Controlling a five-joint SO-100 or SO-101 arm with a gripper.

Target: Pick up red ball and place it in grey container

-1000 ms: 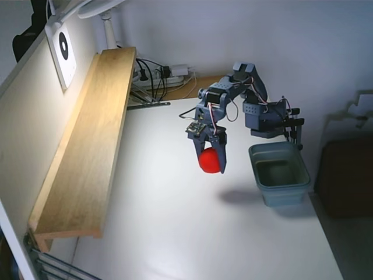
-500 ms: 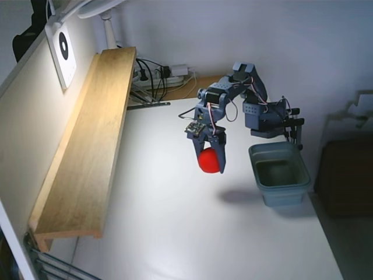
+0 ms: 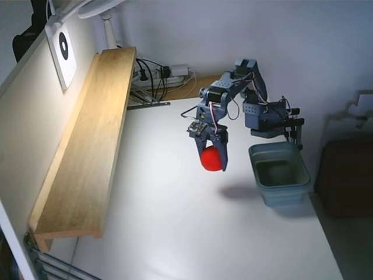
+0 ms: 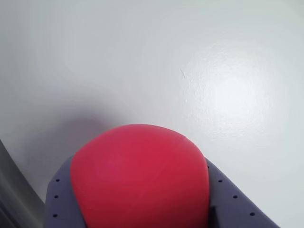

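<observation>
My gripper [image 3: 213, 161] is shut on the red ball [image 3: 210, 158] and holds it in the air above the white table, left of the grey container [image 3: 280, 173]. The container stands open and looks to hold nothing, near the table's right edge in front of the arm's base. In the wrist view the red ball [image 4: 140, 178] fills the lower middle, gripped between the two blue fingers [image 4: 232, 204] over bare table. The container's edge shows at the lower left of the wrist view.
A long wooden shelf [image 3: 87, 146] runs along the table's left side. Cables and a power strip [image 3: 160, 79] lie at the back. The arm's base [image 3: 265, 119] is clamped at the back right. The ball's shadow [image 3: 239, 191] falls on the table beside the container.
The gripper with the ball has barely moved. The grip is unchanged.
</observation>
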